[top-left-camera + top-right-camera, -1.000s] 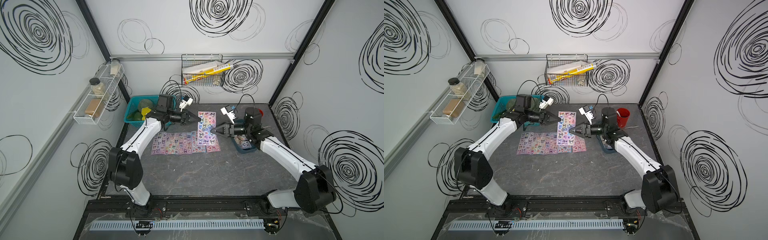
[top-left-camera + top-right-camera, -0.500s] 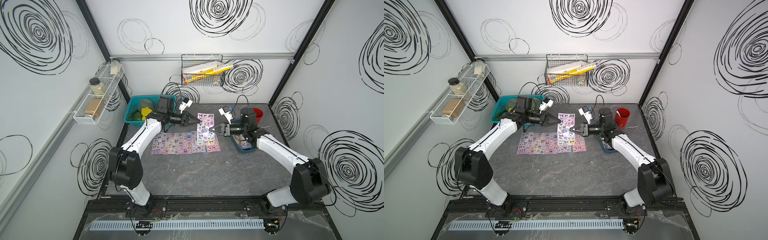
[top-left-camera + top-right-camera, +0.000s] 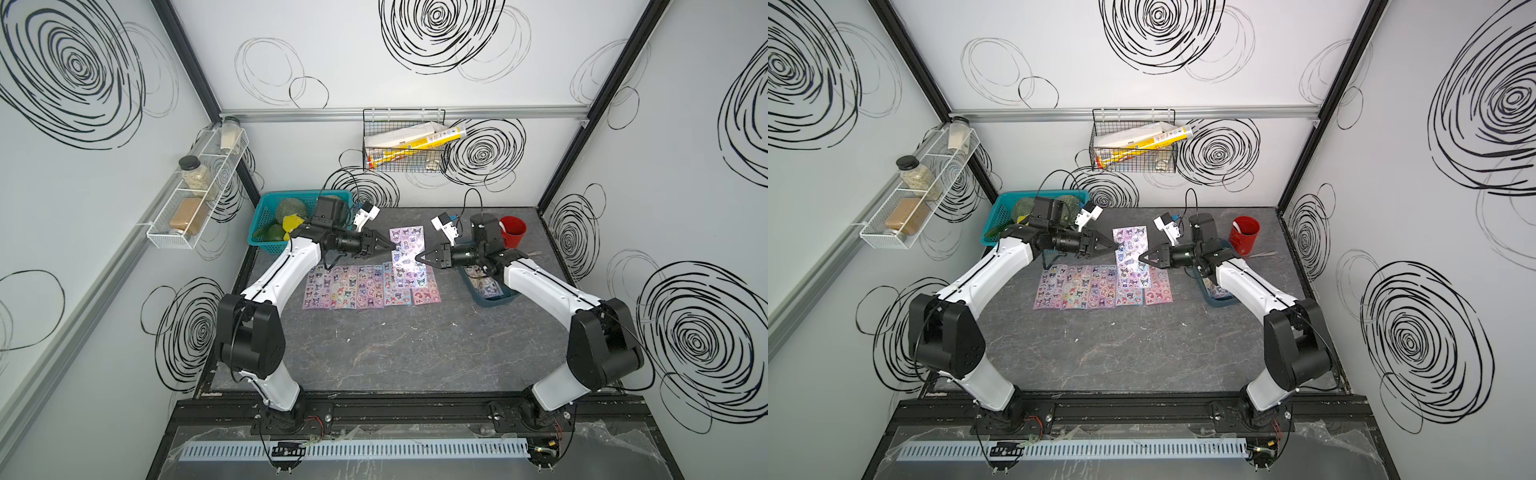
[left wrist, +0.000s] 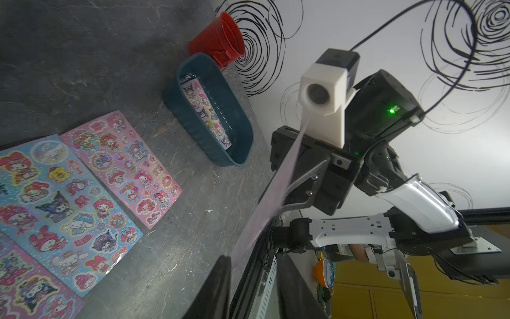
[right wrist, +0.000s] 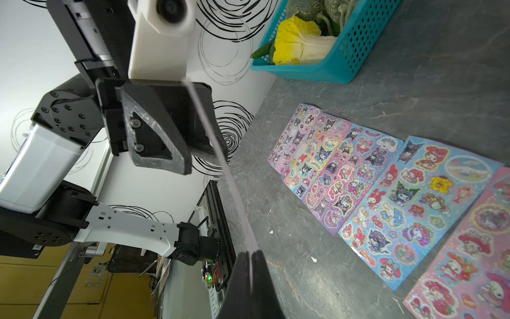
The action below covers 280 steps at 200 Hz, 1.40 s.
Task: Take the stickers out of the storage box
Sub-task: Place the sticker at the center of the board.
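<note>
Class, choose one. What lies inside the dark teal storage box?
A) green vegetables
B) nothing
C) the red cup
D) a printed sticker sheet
D: the left wrist view shows a sticker sheet lying in the storage box, while the red cup stands outside, beside it.

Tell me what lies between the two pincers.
One lilac sticker sheet spans the gap, one edge in the shut right pincer, the other at the left pincer. Both top views show it.

Glossy, glittery stickers (image 5: 414, 198) on matt, mottled tabletop (image 5: 303, 243); storage box (image 4: 187, 121) smooth plastic.
</note>
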Tool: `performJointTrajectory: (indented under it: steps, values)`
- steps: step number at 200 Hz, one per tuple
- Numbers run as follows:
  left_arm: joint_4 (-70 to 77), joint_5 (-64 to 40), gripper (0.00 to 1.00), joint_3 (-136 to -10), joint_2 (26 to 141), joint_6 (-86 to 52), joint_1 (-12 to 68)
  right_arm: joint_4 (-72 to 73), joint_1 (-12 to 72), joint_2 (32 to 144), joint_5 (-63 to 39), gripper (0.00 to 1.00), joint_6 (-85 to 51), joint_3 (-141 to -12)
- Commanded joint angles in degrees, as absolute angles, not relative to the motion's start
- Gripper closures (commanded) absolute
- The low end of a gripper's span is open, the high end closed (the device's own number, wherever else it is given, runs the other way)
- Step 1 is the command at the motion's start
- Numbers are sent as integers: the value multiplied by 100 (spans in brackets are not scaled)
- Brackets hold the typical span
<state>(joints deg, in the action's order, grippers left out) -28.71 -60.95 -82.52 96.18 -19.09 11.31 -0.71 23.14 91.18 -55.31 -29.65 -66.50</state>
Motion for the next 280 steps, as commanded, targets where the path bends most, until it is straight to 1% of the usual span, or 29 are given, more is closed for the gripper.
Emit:
performJointTrajectory:
  steps: [1, 13, 40, 61, 75, 100, 143, 160, 174, 197, 236, 258, 280]
  values:
    - [-2994, -5654, 65, -8116, 9332, -1680, 773, -460, 2379, 9346, -5249, 100, -2821, -6981]
    - [-2976, -5607, 64, -7987, 9230, -1683, 583, -567, 2408, 9485, -5020, 100, -2657, -7128]
    - [-2830, -5428, 63, -7597, 8918, -1720, 203, -579, 2500, 9960, -4684, 100, -2766, -7488]
    - [-2868, -4997, 63, -7387, 8708, -1578, 102, -655, 2586, 10532, -4491, 100, -3000, -8006]
    - [-2841, -4948, 63, -7239, 8620, -1521, 69, -683, 2651, 10986, -4383, 100, -3072, -8444]
    - [-2827, -4747, 63, -7102, 8494, -1476, 66, -904, 2769, 11965, -4308, 100, -3198, -9636]
    - [-2871, -3571, 63, -6959, 8034, -1366, 62, -1324, 3000, 13688, -4428, 100, -3632, -11977]
    - [-2844, -3214, 63, -6858, 7859, -1367, 57, -1601, 3065, 14372, -4514, 100, -3794, -13023]
    - [-2818, -3005, 63, -6759, 7713, -1343, 30, -1566, 3100, 14803, -4590, 100, -4019, -13567]
    - [-2627, -2834, 63, -6496, 7488, -1345, -2, -1207, 3184, 15176, -4726, 100, -4406, -13746]
    - [-2438, -2819, 63, -6238, 7401, -1297, -15, -813, 3330, 15552, -4840, 100, -4468, -13759]
    - [-2426, -2809, 63, -6141, 7336, -1262, -15, -1314, 3231, 15738, -4548, 99, -4023, -14004]
    - [-2315, -2824, 63, -5968, 7218, -1256, -14, -1319, 3014, 15765, -4512, 99, -3993, -13827]
